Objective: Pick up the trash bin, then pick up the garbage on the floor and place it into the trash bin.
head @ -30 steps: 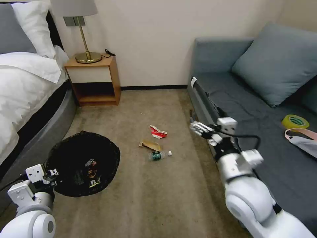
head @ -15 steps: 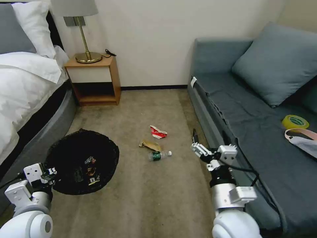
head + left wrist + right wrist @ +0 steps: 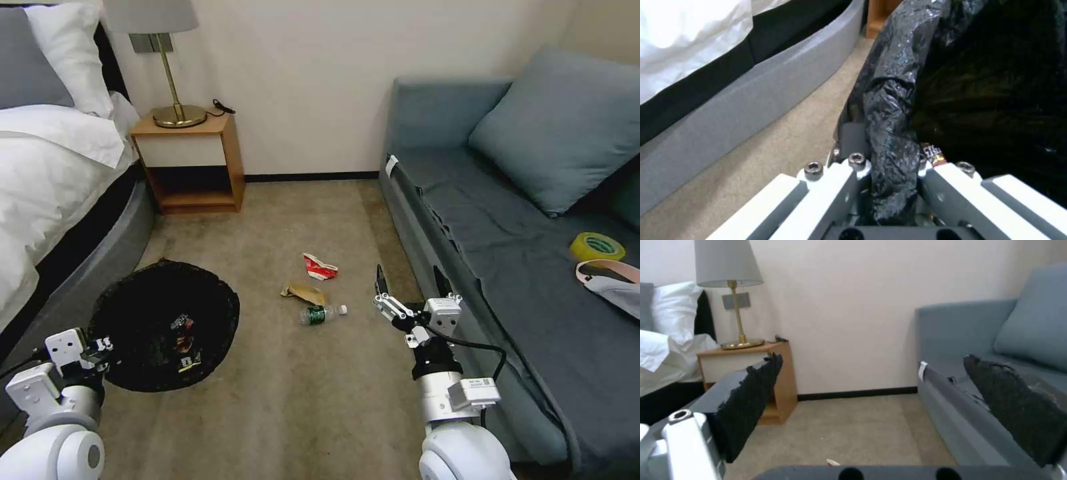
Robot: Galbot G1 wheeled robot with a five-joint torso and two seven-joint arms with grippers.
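Note:
The trash bin [image 3: 167, 320], lined with a crinkly black bag, is at the lower left near the bed. My left gripper [image 3: 105, 347] is shut on its near rim; in the left wrist view the fingers [image 3: 835, 180] pinch a fold of the black bag [image 3: 889, 133]. Some wrappers [image 3: 183, 343] lie inside. On the carpet lie garbage pieces: a red-and-white carton [image 3: 319, 266], crumpled brown paper [image 3: 303, 291] and a small bottle [image 3: 321, 313]. My right gripper [image 3: 410, 283] is open beside the sofa, right of the bottle, its black pads [image 3: 751, 400] wide apart and empty.
A bed [image 3: 60, 193] runs along the left. A wooden nightstand [image 3: 190, 160] with a lamp [image 3: 175, 100] stands at the back wall. The grey sofa [image 3: 507, 220] on the right carries a yellow tape roll [image 3: 597, 247]. Open carpet [image 3: 293, 400] lies between the arms.
My right arm has dropped and drawn back toward me, from over the sofa's edge to low beside it, fingers now pointing ahead. The left gripper and bin stayed nearly still.

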